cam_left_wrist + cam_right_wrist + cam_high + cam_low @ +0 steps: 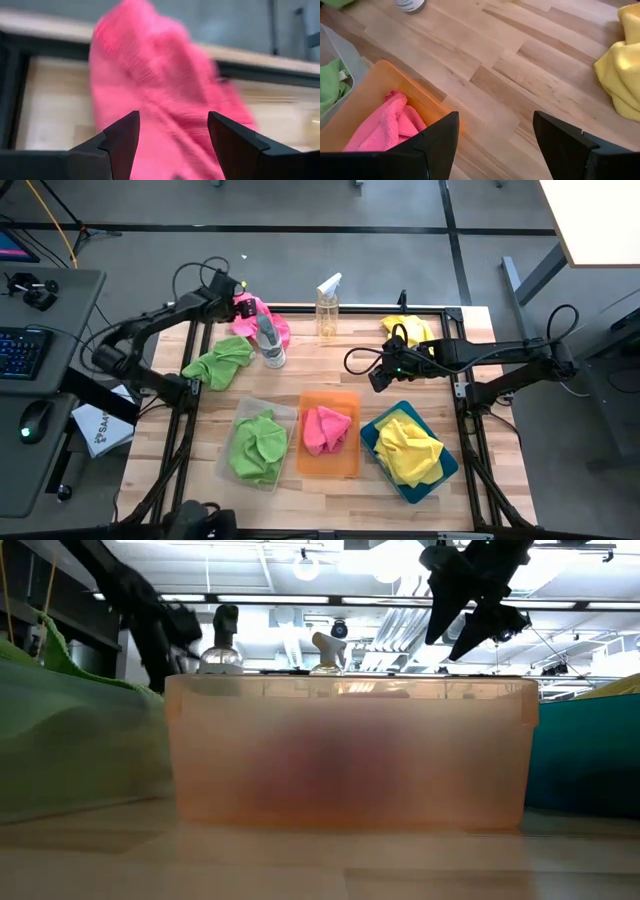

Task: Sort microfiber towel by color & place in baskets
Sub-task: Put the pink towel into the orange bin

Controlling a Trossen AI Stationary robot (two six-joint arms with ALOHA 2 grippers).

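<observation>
With each basket already holding a towel, the open left tool is nearing the pink towel while the right tool is hovering open, empty; green and yellow towels are lying loose on the counter.

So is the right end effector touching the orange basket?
Apart. The right wrist view shows the open right end effector above bare table wood, with the orange basket off to one side.

Both arms are dark and slim — black cables loop off them. The fingers are black wedges — flat-faced, with sharp angular edges.
</observation>
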